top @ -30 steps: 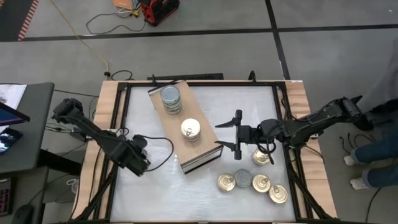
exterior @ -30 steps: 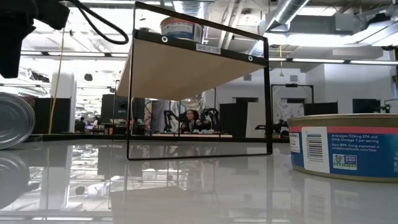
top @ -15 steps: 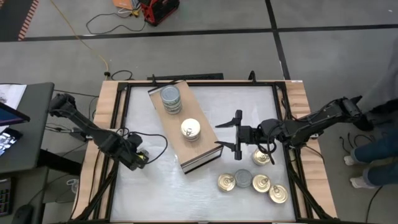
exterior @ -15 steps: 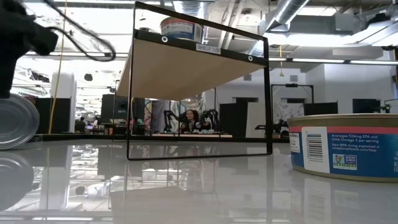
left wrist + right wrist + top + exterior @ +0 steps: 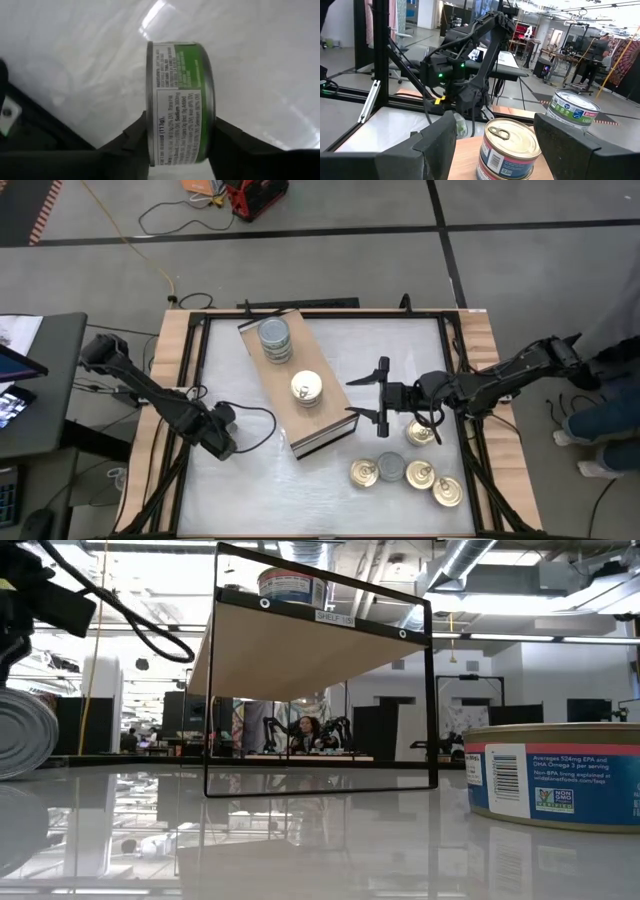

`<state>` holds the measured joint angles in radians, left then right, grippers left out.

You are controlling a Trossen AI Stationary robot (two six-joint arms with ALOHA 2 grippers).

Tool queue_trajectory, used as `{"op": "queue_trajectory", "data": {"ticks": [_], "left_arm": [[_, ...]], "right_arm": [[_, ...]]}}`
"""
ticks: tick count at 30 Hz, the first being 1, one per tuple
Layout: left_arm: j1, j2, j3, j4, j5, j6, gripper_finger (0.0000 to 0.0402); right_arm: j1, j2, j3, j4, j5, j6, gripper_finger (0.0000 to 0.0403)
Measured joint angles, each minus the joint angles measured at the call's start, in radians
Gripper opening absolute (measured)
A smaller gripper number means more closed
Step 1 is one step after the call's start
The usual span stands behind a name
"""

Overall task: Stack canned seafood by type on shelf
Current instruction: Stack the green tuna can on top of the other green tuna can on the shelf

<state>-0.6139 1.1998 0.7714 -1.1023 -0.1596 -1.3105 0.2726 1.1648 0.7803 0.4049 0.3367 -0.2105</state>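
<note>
My left gripper points down near the table's left edge and is shut on a green-labelled tin that stands on its rim; the low view shows its silver face. The shelf, a light-wood board, lies slantwise mid-table. It carries a stack of silver-topped tins and a stack of gold-topped tins. My right gripper hangs level and open just right of the shelf, facing the gold-topped stack and touching nothing. My left gripper pinches the tin by its two flat ends, one finger on each, at the upper part of the tin. The fingers come from above, pointing down. The tin stands on its edge, label wall up, its lower rim at the tabletop.
Several loose tins lie at the table's near right: one below my right gripper and a cluster closer to the front; one fills the low view's right. Dark frame rails line the table's sides. A person's legs show at far right.
My left gripper has sunk toward the tabletop over the tin standing on edge, turning a little as it went. My right arm has kept still.
</note>
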Motion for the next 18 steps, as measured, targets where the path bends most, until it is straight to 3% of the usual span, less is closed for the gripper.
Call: {"op": "queue_trajectory", "data": {"ticks": [2, 10, 15, 18], "left_arm": [[-0.002, 0.011, 0.009, 0.003, -0.002, 0.048, 0.013], [-0.043, 0.013, 0.122, -0.007, -0.115, 0.284, 0.0131], [-0.105, 0.013, 0.291, -0.005, -0.261, 0.579, 0.0131], [-0.134, 0.013, 0.389, -0.003, -0.413, 0.753, 0.0131]], "right_arm": [[0.0, 0.0, 0.0, 0.0, 0.0, 0.0, 0.0291], [0.0, 0.0, 0.0, -0.007, 0.001, -0.003, 0.0291], [0.0, -0.006, 0.0, -0.011, 0.006, -0.024, 0.0291], [0.0, -0.01, 0.0, -0.007, 0.006, -0.024, 0.0291]]}}
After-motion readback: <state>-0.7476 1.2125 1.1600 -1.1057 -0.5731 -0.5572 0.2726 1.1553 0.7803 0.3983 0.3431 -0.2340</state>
